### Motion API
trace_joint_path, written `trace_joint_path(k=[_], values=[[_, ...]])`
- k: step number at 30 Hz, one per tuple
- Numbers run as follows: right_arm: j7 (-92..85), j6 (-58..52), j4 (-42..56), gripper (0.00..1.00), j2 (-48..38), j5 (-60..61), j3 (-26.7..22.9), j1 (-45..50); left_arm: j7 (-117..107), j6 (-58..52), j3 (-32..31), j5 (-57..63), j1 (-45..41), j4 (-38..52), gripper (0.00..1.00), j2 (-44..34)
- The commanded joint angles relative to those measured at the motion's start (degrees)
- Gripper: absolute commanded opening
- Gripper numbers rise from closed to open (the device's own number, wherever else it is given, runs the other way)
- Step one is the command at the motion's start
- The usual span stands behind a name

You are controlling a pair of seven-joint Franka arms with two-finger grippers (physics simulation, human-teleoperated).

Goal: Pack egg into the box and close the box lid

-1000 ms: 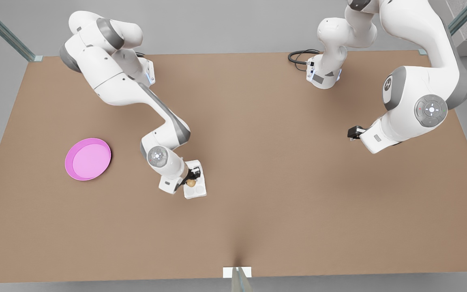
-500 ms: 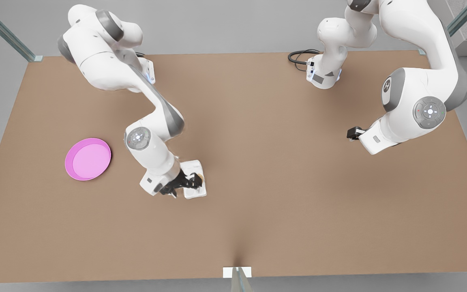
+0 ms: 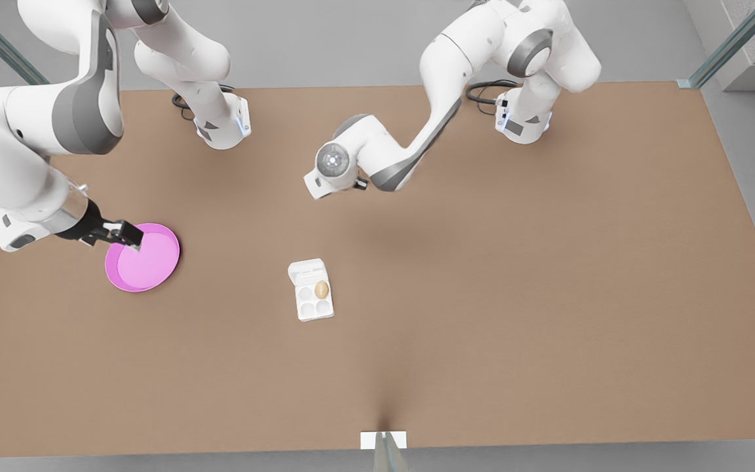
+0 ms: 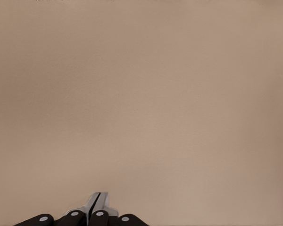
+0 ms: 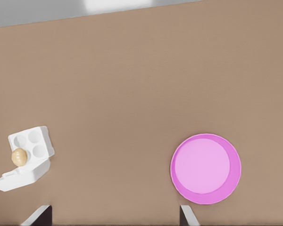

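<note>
We see little of the left gripper (image 4: 100,203) itself: in its own wrist view only the tips poke in at the frame's edge, pressed together with no gap, over bare brown table (image 4: 141,94). In the front view that arm ends over the upper middle of the table, and its wrist body hides the fingers from us there. The right gripper (image 5: 115,214) is also cut off in its wrist view, where only two fingertips (image 5: 187,215) show, set wide apart and holding nothing. In the front view we find the right gripper (image 3: 125,234) at the front view's left, hanging over the rim of the pink plate (image 3: 143,256).

The egg (image 3: 322,289) sits in the box (image 3: 315,303), in the cup next to the hinge on the front view's right; the other three cups look bare. The box lid (image 3: 307,269) stands open, tilted up behind the tray. In the right wrist view the egg (image 5: 19,156), the box (image 5: 32,143) and the box lid (image 5: 20,178) appear well apart from the plate (image 5: 205,168).

Both grippers are well away from the box: the right one off toward the front view's left by the plate, the left one farther back on the table.
</note>
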Motion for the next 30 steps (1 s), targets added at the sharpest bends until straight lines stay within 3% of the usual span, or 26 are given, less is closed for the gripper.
trace_joint_path(k=[1, 4, 7, 13, 22, 26, 30], values=[[-9.67, -3.55, 0.14, 1.00, -0.04, 0.16, -0.02, -0.26, -63.45, 23.85, 0.02, -2.36, -0.82, 1.64, 0.21, 2.57], [-9.50, -3.38, 0.14, 1.00, 0.05, 0.08, -0.02, -1.14, -62.75, 37.82, 0.20, -2.01, -0.64, 2.16, 0.21, 7.58], [-9.67, -3.46, 0.14, 1.00, -0.04, 0.16, -0.02, -3.16, -60.38, 41.70, 0.20, -1.92, -0.90, 5.15, 0.21, 12.15], [-9.67, -3.46, 0.14, 1.00, -0.04, 0.16, 0.15, -2.98, -54.31, 42.84, 0.20, -1.92, -0.46, 9.46, 0.21, 16.81], [-9.15, -3.29, 0.14, 1.00, 0.05, -0.01, -0.02, -3.07, -42.98, 42.84, 0.38, -2.01, 2.61, 10.34, 0.21, 17.95], [-8.88, -2.06, -0.74, 1.00, 4.09, -3.79, -0.02, -5.27, -36.73, 42.84, 0.38, -2.01, 3.40, 10.34, 0.21, 17.95], [-9.23, -6.89, -0.30, 1.00, 4.09, -3.97, -0.02, -7.38, -33.04, 43.89, 0.38, -2.01, 4.28, 10.34, 0.21, 18.39]])
